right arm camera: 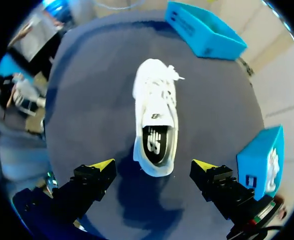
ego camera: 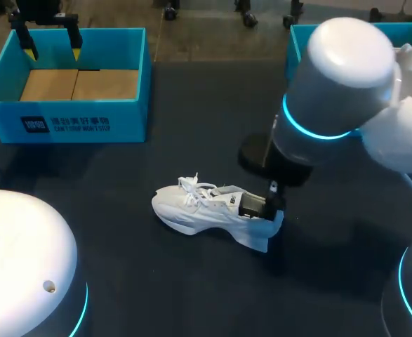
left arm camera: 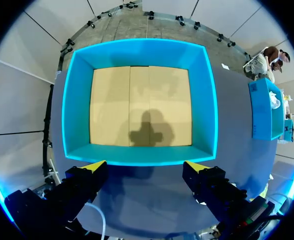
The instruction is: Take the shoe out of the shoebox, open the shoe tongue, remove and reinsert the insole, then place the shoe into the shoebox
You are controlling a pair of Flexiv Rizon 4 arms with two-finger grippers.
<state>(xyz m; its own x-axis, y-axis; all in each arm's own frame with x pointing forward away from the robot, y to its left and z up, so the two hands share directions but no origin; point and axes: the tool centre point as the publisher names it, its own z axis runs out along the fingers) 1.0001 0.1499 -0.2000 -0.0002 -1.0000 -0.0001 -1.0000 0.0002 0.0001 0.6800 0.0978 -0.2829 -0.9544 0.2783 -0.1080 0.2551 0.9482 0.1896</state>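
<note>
A white shoe (ego camera: 206, 209) lies on its sole in the middle of the dark table, toe toward my left side. In the right wrist view the shoe (right arm camera: 156, 100) points away from my right gripper (right arm camera: 154, 165), which hangs open above its heel, touching nothing. A black insole (right arm camera: 155, 142) shows inside the shoe's opening. The blue shoebox (ego camera: 132, 105) stands at the far left with only its brown cardboard floor showing. My left gripper (ego camera: 52, 50) is open above it; in the left wrist view that gripper (left arm camera: 145, 167) hovers over the shoebox (left arm camera: 76, 110) near one wall.
A second blue box (ego camera: 295, 38) stands at the far right, partly hidden behind my right arm (ego camera: 332, 84); in the right wrist view this box (right arm camera: 259, 160) holds something white. Bare dark table surrounds the shoe.
</note>
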